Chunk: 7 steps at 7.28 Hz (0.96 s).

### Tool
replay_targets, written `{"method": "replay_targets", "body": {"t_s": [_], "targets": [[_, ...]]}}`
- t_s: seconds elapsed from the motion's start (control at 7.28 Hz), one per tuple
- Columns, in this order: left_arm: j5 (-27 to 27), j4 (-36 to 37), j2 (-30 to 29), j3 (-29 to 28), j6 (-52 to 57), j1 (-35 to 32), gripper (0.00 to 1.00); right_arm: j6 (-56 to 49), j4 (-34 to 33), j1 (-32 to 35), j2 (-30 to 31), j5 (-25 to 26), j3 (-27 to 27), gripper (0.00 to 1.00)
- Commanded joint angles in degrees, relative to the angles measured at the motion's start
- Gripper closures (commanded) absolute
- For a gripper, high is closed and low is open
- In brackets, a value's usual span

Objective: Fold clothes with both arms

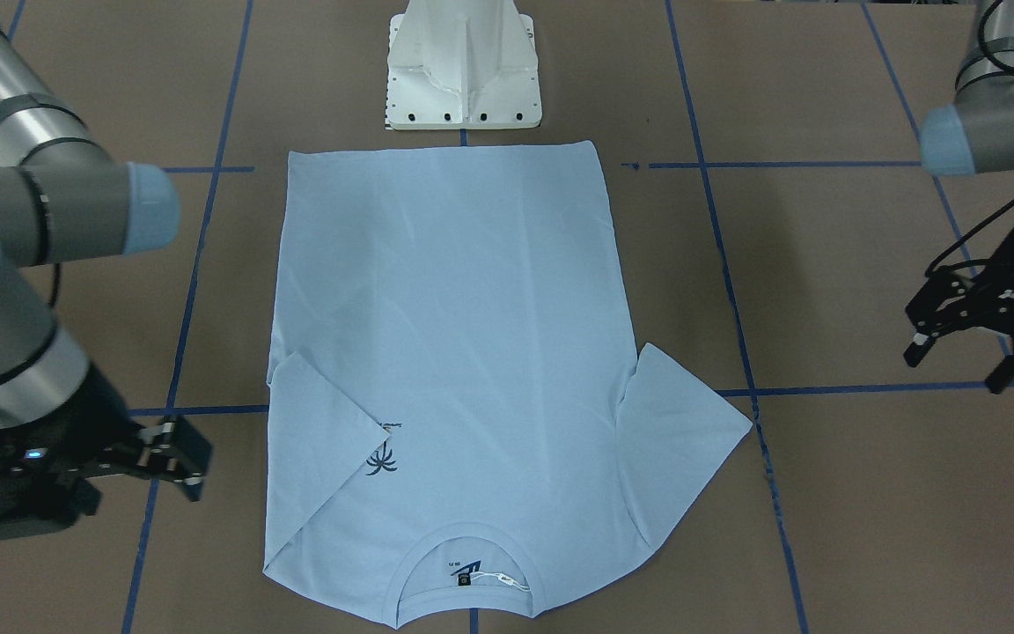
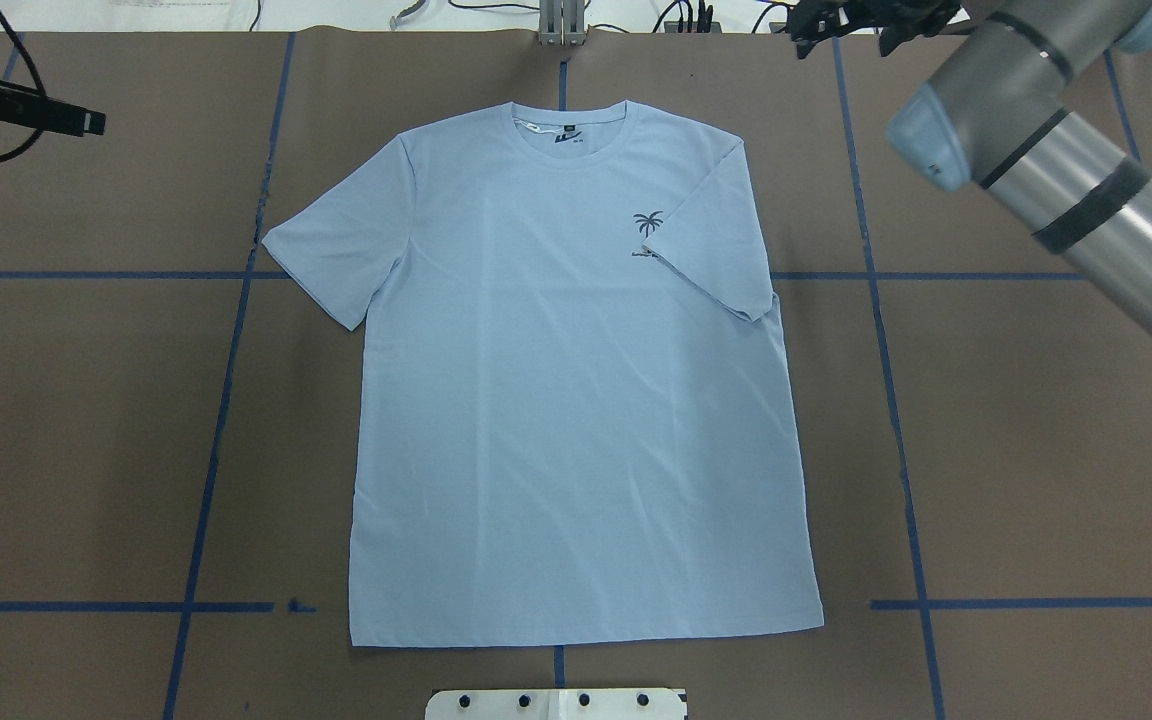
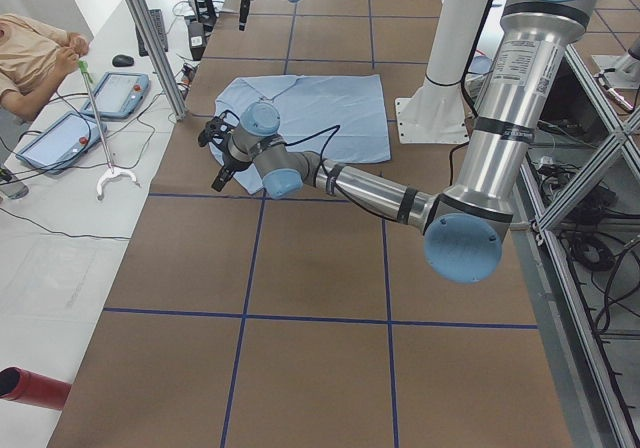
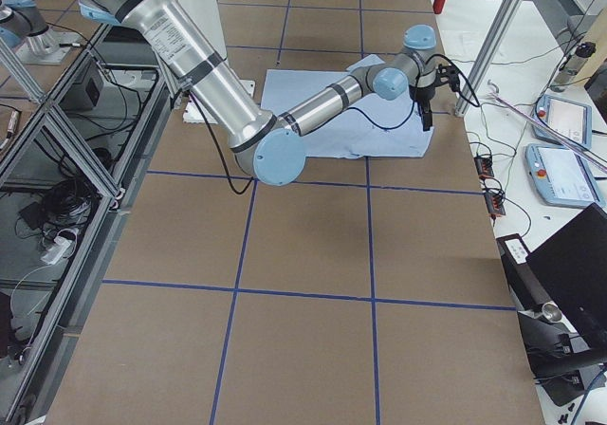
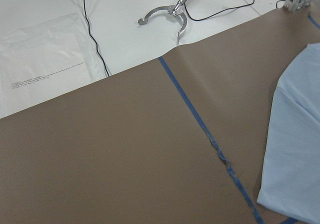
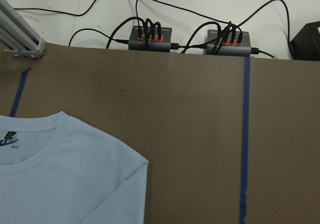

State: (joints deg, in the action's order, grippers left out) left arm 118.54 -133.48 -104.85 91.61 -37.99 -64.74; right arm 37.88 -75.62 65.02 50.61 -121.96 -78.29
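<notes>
The left claw (image 1: 956, 368) hangs released, its two fingers spread wide and holding nothing, above bare bench (image 2: 86, 450) well apart from the T-shirt (image 2: 576, 400), out beyond the sleeve that lies spread flat (image 2: 336, 250). The right claw (image 2: 846, 42) also looks released, with its fingertips apart and nothing between them. It sits on the opposite side of the shirt, near the collar end and clear of the cloth. Between the two claws the light blue shirt lies flat and front up on the brown bench. Its collar (image 1: 470, 530) is at the far edge from the robot and its hem is just short of the white pedestal (image 1: 463, 70). The sleeve on the right claw's side (image 2: 711, 250) is turned in over the chest, its edge touching the small dark palm print (image 2: 648, 224).
</notes>
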Motion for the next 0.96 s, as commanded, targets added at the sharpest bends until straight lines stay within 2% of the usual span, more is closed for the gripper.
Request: {"method": "replay_targets", "body": {"t_s": [0.0, 0.14, 0.41, 0.55, 0.82], "targets": [[-4.61, -3.0, -2.28, -2.82, -12.69, 7.06, 0.35, -15.93, 0.47, 9.22, 7.71, -7.93, -0.02, 0.0], [-8.73, -4.84, -2.72, -4.76, -16.37, 10.22, 0.35, -17.56, 0.73, 9.77, 9.14, -7.77, -0.02, 0.0], [-16.21, -9.58, -6.05, -12.38, -22.89, 15.51, 0.36, -17.23, 0.73, 9.69, 9.24, -7.59, -0.02, 0.0], [-17.72, -11.78, -8.5, -17.21, -24.13, 16.57, 0.4, -17.14, 0.73, 9.69, 9.24, -7.59, -0.11, 0.0], [-19.13, -13.21, -9.32, -20.41, -24.06, 16.76, 0.41, -16.87, 0.73, 9.69, 9.24, -7.59, -0.11, 0.0]]}}
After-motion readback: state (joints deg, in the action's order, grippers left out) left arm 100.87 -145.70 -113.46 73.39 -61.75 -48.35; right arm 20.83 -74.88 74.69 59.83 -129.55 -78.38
